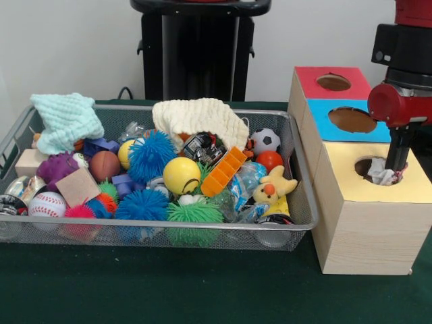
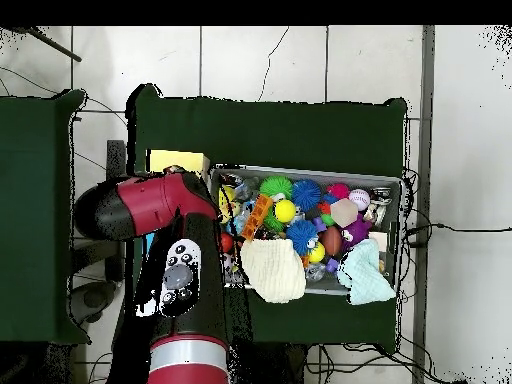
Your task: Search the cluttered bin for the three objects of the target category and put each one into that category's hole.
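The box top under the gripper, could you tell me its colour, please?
Yellow; the box top shows best in the front view.

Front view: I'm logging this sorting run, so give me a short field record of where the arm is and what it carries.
arm position: over the yellow box, claw down at its hole
claw contents: white crumpled item, partly inside the hole
claw state: closed on the item
other holes: red box and blue box, nothing visible inside
bin: full of toys, with two cloths on top
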`<state>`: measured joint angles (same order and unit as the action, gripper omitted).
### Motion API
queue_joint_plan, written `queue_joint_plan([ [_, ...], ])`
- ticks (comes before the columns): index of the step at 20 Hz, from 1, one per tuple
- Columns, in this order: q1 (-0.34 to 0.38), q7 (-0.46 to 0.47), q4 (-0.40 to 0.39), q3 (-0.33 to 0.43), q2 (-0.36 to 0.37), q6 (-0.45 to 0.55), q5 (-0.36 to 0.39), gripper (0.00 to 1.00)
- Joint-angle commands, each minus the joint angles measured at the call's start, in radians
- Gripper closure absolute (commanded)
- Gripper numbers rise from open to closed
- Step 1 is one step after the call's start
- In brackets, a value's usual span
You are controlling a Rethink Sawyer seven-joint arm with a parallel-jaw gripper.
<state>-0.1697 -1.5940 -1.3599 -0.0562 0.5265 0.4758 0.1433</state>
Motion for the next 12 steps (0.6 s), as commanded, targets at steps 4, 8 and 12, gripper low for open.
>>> queue_joint_plan([
  [4,0.011,-0.09,-0.021,0.019,-0.118,-0.09,0.082,1.0],
  [8,0.016,-0.084,-0.022,0.017,-0.128,-0.112,0.092,1.0],
  [12,0.023,-0.078,-0.022,0.02,-0.135,-0.126,0.097,1.0],
])
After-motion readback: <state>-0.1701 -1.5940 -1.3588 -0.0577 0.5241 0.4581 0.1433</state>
